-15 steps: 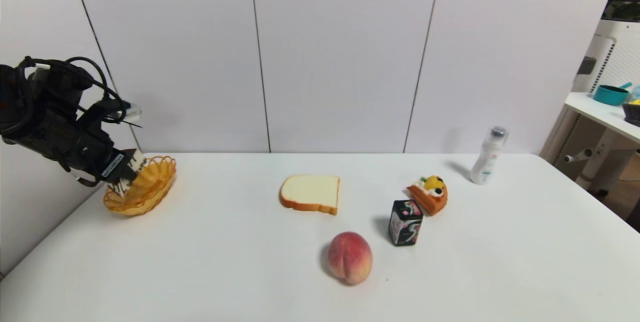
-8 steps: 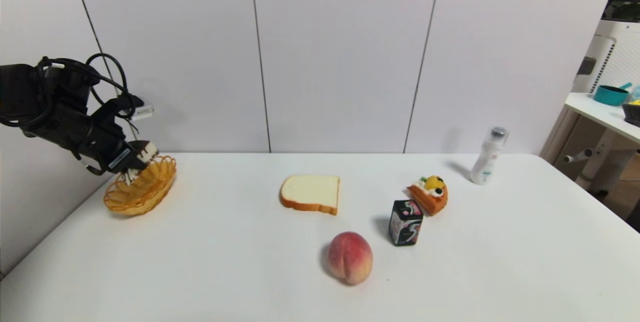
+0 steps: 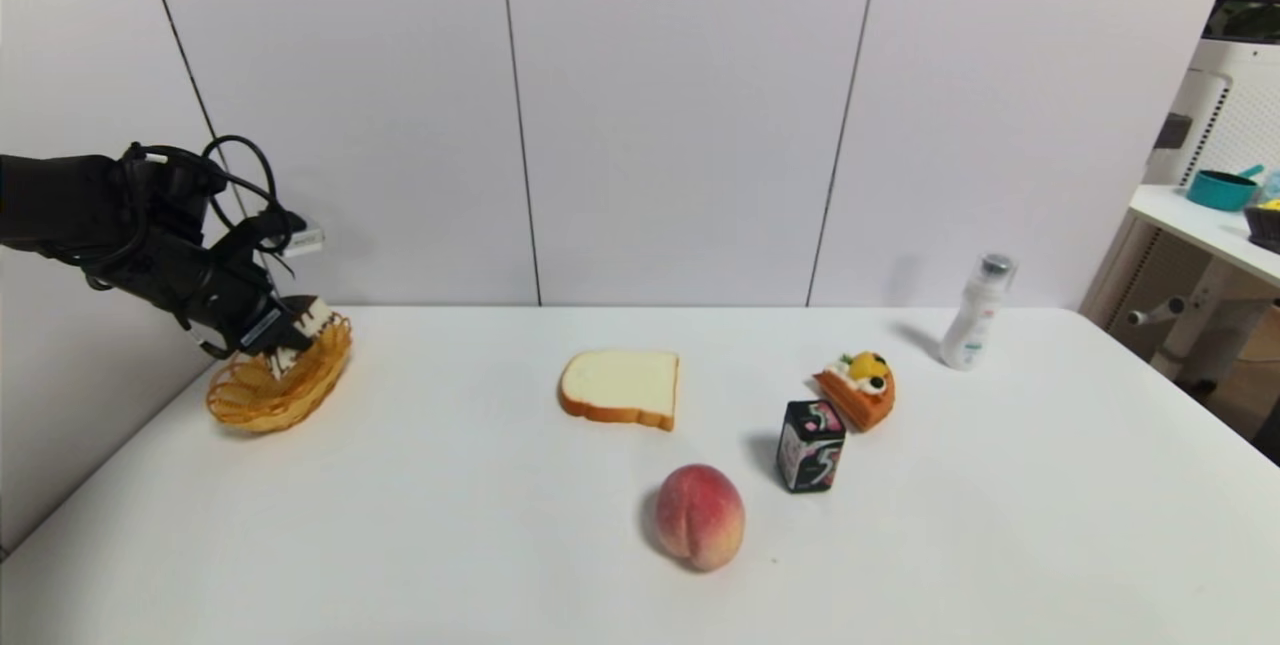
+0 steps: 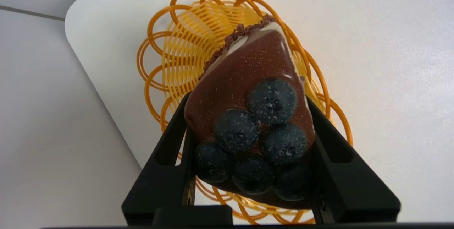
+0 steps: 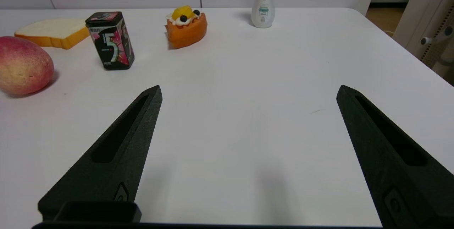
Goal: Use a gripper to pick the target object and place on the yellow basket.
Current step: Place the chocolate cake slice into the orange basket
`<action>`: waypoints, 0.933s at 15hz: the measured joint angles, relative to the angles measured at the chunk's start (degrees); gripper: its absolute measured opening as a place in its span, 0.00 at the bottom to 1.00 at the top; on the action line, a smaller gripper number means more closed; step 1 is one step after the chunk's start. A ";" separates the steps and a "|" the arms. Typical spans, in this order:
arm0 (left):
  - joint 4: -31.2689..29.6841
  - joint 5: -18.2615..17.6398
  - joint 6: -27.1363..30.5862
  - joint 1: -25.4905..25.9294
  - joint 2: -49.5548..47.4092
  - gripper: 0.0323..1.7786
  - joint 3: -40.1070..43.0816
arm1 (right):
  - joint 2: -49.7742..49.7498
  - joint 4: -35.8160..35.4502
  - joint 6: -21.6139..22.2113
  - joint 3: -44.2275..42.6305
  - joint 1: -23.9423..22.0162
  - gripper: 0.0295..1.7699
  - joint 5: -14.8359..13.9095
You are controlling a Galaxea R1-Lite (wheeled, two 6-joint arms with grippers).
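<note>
My left gripper [image 3: 288, 333] is shut on the chocolate cake slice [image 3: 308, 317], which has a dark top with blueberries and a white cream layer. It holds the slice over the far right part of the yellow basket [image 3: 240, 407] at the table's far left. In the left wrist view the black fingers [image 4: 170, 143] clamp the slice [image 4: 248, 72] by its wide end, and its narrow tip points down toward the openwork basket [image 4: 184, 19] underneath. Whether the tip touches the basket cannot be told. My right gripper [image 5: 250, 88] stands open low over bare table, holding nothing.
A bread slice [image 3: 620, 387] lies mid-table, with a peach [image 3: 700, 515] nearer me. To the right are a black tin [image 3: 810, 445], an orange fruit-topped cake slice [image 3: 858, 387] and a white bottle [image 3: 978, 313]. A side table [image 3: 1210, 225] stands beyond the right edge.
My left arm has stretched out and carried the cake slice to the right, from the basket's left side to over its far right part. Everything else on the table has stayed put.
</note>
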 joint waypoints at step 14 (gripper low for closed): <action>0.02 -0.55 -4.19 1.27 1.24 0.87 -1.80 | 0.00 0.00 0.02 0.00 0.00 0.96 0.00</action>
